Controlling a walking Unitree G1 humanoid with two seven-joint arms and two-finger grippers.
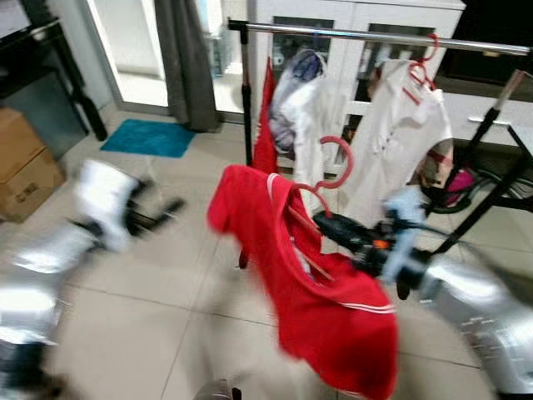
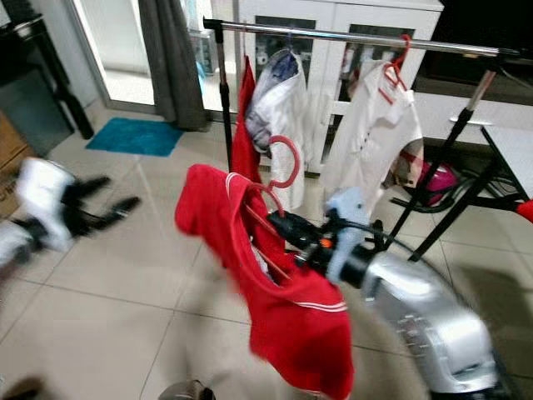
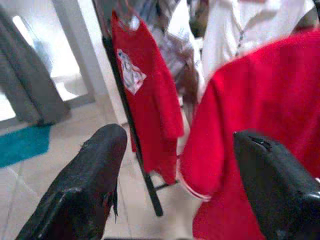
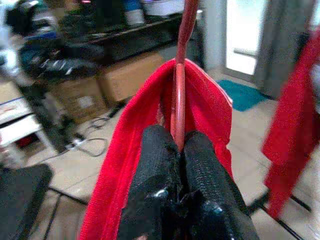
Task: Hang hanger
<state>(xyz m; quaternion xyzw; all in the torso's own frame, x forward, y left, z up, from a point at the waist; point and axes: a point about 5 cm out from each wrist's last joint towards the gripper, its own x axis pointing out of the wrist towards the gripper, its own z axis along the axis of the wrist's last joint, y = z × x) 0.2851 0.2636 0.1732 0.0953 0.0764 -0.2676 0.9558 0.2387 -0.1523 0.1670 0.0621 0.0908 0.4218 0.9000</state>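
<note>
A pink-red hanger [image 1: 337, 160] carries a red shirt [image 1: 321, 308] and hangs in the air in front of the clothes rail [image 1: 375, 35]. My right gripper [image 1: 326, 223] is shut on the hanger's frame [image 4: 178, 107], just under the hook, with the shirt draped around the fingers [image 4: 155, 165]. Its hook sits below the rail, not touching it. My left gripper [image 1: 162, 212] is open at the left, blurred, holding nothing; between its fingers [image 3: 85, 180] the left wrist view looks toward the red shirt [image 3: 260, 125].
On the rail hang a red shirt [image 1: 265, 133], a light garment [image 1: 310, 117] and a white shirt [image 1: 400, 142] on a red hanger [image 1: 425, 71]. A cardboard box [image 1: 25, 171] and teal mat [image 1: 148, 137] lie left. Black stand legs [image 1: 483, 200] spread at right.
</note>
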